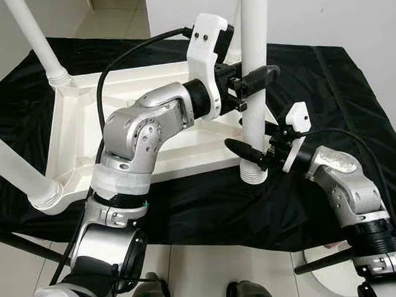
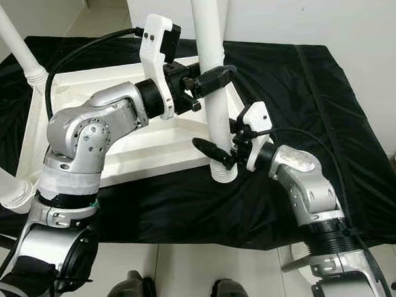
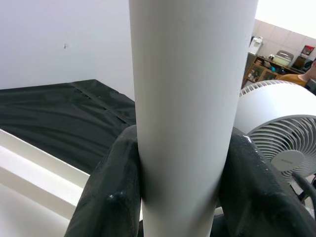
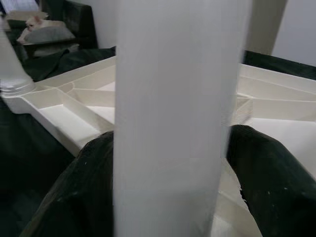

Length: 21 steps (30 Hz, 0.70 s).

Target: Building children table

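An upside-down white children's table (image 1: 116, 86) lies on a black cloth. At its near right corner a white table leg (image 1: 253, 28) is held upright in the air (image 1: 254, 174). My left gripper (image 1: 257, 77) is shut on this leg at mid height; in the left wrist view the leg (image 3: 187, 98) is pressed between both black fingers (image 3: 108, 192). Just above its lower end, my right gripper (image 1: 254, 149) is open around the same leg. The right wrist view has the blurred leg (image 4: 173, 113) between the two fingers (image 4: 79, 192).
Two more white legs (image 1: 39, 43) (image 1: 15, 166) stand up on the table's left side. The black cloth (image 1: 327, 90) covers the low platform up to the wall. A white fan (image 3: 281, 128) stands beyond. Tiled floor and my feet (image 1: 152, 295) lie at the near edge.
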### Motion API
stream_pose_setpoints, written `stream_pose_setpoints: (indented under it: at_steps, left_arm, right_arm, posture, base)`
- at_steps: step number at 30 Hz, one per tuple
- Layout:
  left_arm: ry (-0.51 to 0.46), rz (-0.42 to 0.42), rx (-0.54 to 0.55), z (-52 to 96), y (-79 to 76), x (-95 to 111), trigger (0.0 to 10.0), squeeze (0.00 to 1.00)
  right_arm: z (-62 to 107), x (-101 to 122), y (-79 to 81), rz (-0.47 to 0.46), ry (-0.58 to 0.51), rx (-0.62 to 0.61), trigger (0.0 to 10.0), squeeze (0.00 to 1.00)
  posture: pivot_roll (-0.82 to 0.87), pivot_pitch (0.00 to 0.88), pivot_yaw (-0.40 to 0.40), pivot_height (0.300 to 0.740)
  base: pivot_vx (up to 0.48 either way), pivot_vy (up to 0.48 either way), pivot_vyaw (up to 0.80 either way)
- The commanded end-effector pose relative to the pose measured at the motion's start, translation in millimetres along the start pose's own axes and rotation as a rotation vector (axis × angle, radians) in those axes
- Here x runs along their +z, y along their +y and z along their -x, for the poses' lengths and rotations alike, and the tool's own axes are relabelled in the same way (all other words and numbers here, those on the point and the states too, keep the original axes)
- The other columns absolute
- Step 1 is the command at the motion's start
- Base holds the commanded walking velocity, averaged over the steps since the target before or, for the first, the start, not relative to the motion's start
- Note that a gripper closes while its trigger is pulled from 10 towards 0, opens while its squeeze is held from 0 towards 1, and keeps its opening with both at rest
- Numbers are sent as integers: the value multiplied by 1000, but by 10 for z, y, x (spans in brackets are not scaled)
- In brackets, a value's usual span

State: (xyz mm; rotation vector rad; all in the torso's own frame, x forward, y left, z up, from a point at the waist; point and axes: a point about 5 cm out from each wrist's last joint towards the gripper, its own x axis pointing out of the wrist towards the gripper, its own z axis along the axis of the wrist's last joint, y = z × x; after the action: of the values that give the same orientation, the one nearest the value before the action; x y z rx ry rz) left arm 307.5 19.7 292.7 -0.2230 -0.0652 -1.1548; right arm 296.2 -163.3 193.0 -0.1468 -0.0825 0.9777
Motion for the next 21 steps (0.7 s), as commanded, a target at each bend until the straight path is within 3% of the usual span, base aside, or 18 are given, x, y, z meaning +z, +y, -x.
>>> stream_pose_setpoints:
  at_steps: [1, 7, 12, 21]
  left_arm:
    - [-9, -14, -6, -5, 5, 80, 10000, 0]
    - [-15, -19, 6, 8, 39, 105, 10000, 0]
    - [-20, -25, 48, 57, 106, 114, 10000, 0]
    - [-18, -26, 87, 113, 167, 118, 10000, 0]
  right_arm:
    - [70, 169, -47, 9, -41, 21, 10000, 0]
    - [137, 211, -52, 14, -23, 55, 10000, 0]
    - [194, 12, 32, -28, 51, 69, 10000, 0]
    - [240, -11, 55, -57, 54, 68, 10000, 0]
  posture:
    - [-41, 55, 41, 740]
    - [-46, 58, 36, 740]
    - [-41, 83, 15, 740]
    - [-36, 88, 4, 740]
  base:
    - [0, 0, 0]
    - [0, 0, 0]
    - [0, 0, 0]
    - [0, 0, 0]
